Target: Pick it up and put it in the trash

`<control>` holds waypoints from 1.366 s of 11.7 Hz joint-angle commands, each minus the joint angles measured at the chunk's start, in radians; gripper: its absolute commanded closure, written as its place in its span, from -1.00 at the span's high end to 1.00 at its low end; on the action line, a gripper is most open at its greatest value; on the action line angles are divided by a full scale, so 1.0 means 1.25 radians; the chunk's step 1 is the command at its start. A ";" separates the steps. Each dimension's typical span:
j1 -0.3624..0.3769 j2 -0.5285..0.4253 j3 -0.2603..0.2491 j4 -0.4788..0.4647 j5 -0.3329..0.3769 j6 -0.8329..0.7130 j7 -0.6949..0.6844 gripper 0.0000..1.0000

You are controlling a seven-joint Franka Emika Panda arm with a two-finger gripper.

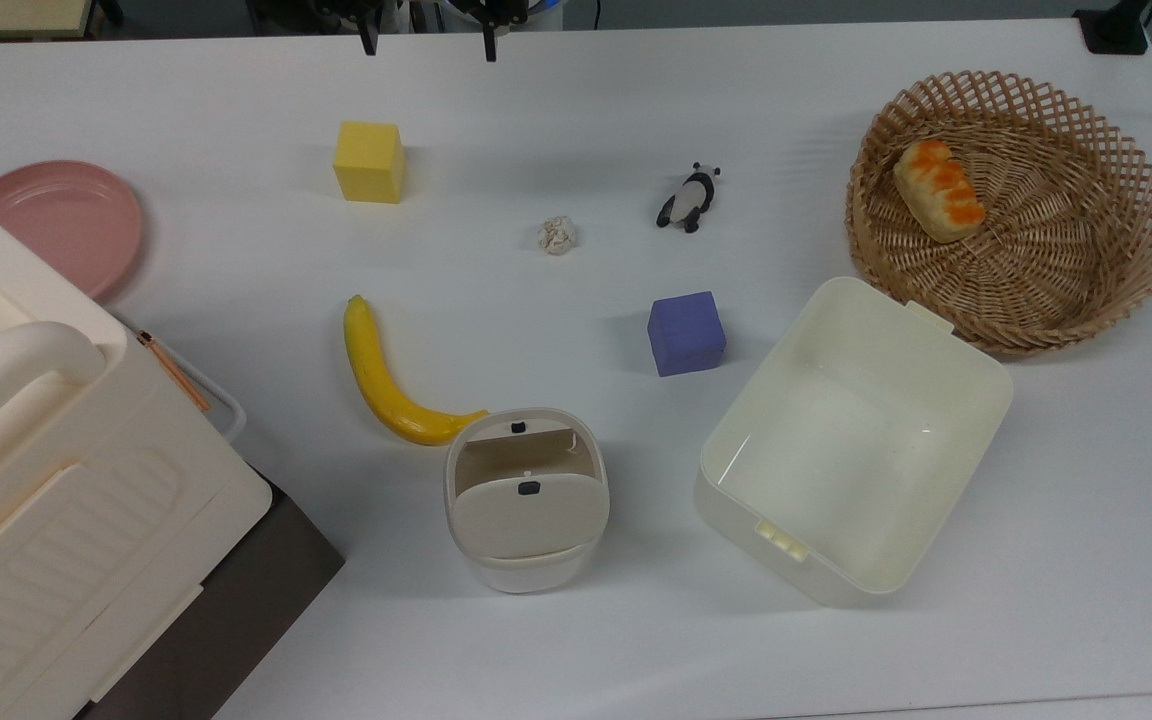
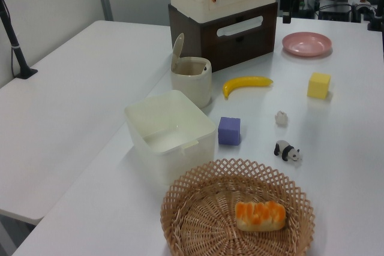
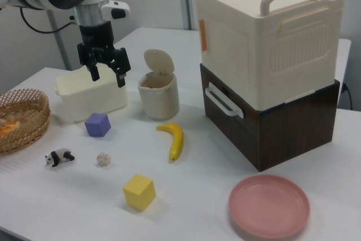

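The small off-white crumpled paper wad [image 1: 557, 235] [image 2: 281, 118] [image 3: 102, 158] lies on the white table between the yellow cube and the panda figure. The beige trash bin [image 1: 526, 560] [image 2: 192, 82] [image 3: 158, 97] stands by the banana's tip with its tan flap lid raised and its mouth showing. My gripper [image 1: 426, 42] [image 3: 107, 77] hangs open and empty well above the table. In the top view it sits at the upper edge, far from the wad. In the right view it hovers to the bin's left, in front of the cream tub.
A yellow cube [image 1: 369, 161], banana [image 1: 386, 385], purple cube [image 1: 686, 333] and panda figure [image 1: 688, 198] surround the wad. A cream tub [image 1: 976, 370], a wicker basket [image 1: 1136, 250] holding bread, a pink plate [image 1: 61, 225] and a big cream box [image 1: 36, 520] on a dark base line the edges.
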 commanded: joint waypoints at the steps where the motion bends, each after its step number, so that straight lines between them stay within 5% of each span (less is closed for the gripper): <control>1: -0.011 -0.010 -0.005 0.002 -0.013 -0.010 -0.013 1.00; 16: -0.010 0.001 -0.002 0.001 -0.046 -0.010 -0.061 1.00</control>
